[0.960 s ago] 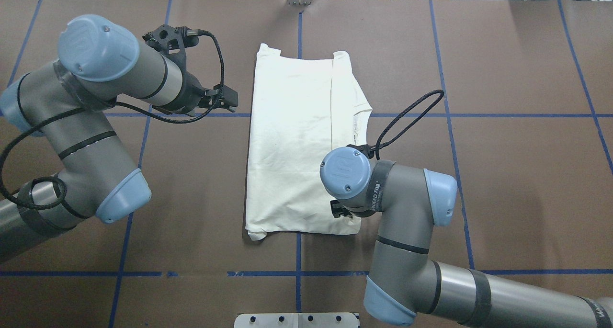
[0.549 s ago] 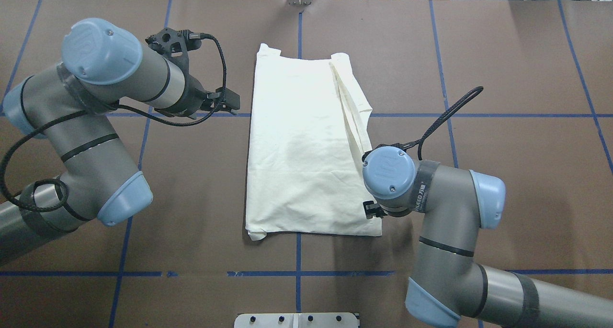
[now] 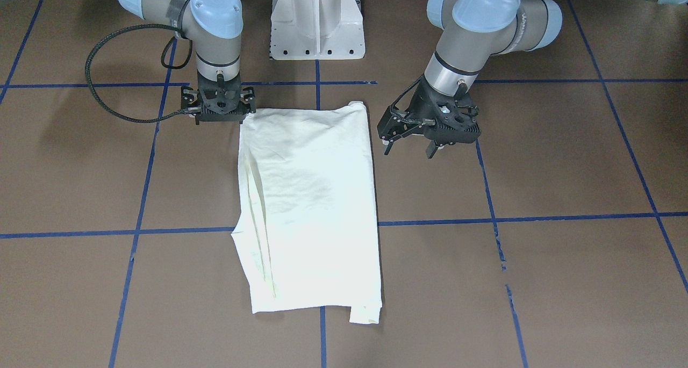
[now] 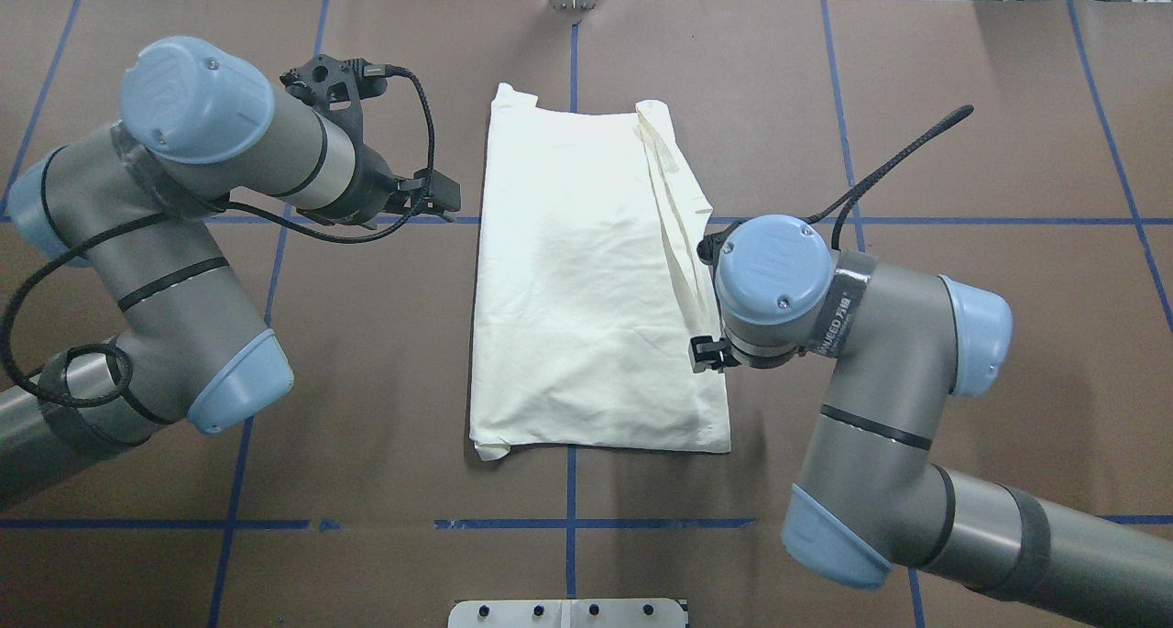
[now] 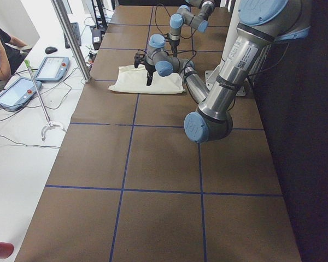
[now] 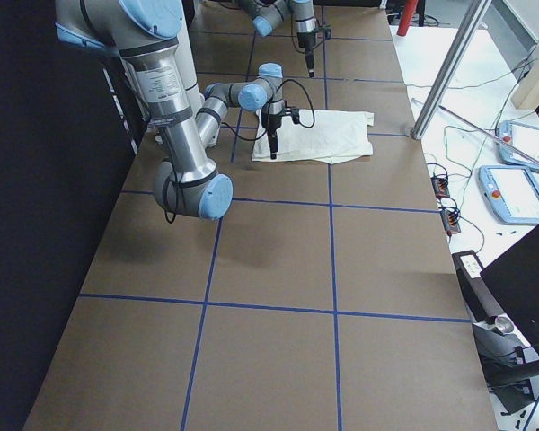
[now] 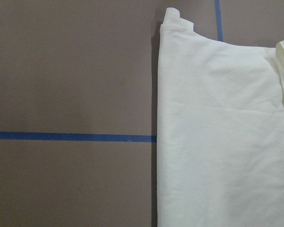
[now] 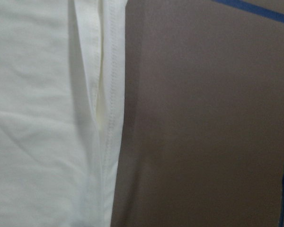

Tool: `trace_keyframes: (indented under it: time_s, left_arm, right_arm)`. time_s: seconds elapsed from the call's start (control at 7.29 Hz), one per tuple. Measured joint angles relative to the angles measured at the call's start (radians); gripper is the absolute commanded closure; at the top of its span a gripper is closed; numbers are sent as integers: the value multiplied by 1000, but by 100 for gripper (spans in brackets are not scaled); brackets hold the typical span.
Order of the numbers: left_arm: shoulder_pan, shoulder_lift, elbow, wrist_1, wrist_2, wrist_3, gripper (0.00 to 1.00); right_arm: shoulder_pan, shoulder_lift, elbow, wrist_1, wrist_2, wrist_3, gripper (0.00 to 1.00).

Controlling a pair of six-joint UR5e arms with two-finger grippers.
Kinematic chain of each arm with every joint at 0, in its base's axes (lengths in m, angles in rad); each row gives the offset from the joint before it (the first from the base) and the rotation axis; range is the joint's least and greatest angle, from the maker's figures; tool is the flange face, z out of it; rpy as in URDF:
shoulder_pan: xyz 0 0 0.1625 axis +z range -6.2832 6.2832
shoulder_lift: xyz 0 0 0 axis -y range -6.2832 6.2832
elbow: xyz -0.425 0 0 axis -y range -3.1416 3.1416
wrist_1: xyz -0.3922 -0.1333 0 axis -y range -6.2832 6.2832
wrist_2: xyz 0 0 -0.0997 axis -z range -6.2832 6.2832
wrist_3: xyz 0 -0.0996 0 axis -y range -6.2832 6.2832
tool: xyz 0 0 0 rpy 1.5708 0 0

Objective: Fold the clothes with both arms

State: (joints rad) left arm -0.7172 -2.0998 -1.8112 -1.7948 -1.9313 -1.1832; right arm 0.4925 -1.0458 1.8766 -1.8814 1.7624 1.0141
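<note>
The cream-white shirt (image 4: 577,289) lies flat as a long folded rectangle mid-table, plain side up, its print hidden. It also shows in the front view (image 3: 312,196). A loose narrow fold runs along its right edge (image 4: 674,215). My left gripper (image 3: 408,150) hovers open and empty just left of the shirt's far half; it also shows from overhead (image 4: 431,192). My right gripper (image 3: 217,110) points down beside the shirt's near right corner, jaws apart and empty. Its wrist view shows only the shirt's hem (image 8: 106,118) and bare table.
The white pedestal base (image 3: 317,24) stands at the table's near edge. Blue tape lines (image 4: 568,523) cross the brown table. A metal post (image 5: 71,38) and teach pendants (image 5: 52,68) stand past the far edge, near an operator (image 5: 0,49).
My right arm moved right, drawing the shirt's near right corner outward and opening the folded strip, then moved toward the far side. The left arm barely moved.
</note>
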Motion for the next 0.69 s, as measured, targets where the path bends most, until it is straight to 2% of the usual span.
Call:
trace_keyframes:
  time_s: [0.55,0.69]
  left_arm:
    - [1,0,4,0,0,7,0]
    - [1,-4,8,-1,1,8,0]
  right_arm:
    - [94,187,-393,214,1,-26,0]
    - [108,203,-445,243,2,-38,0]
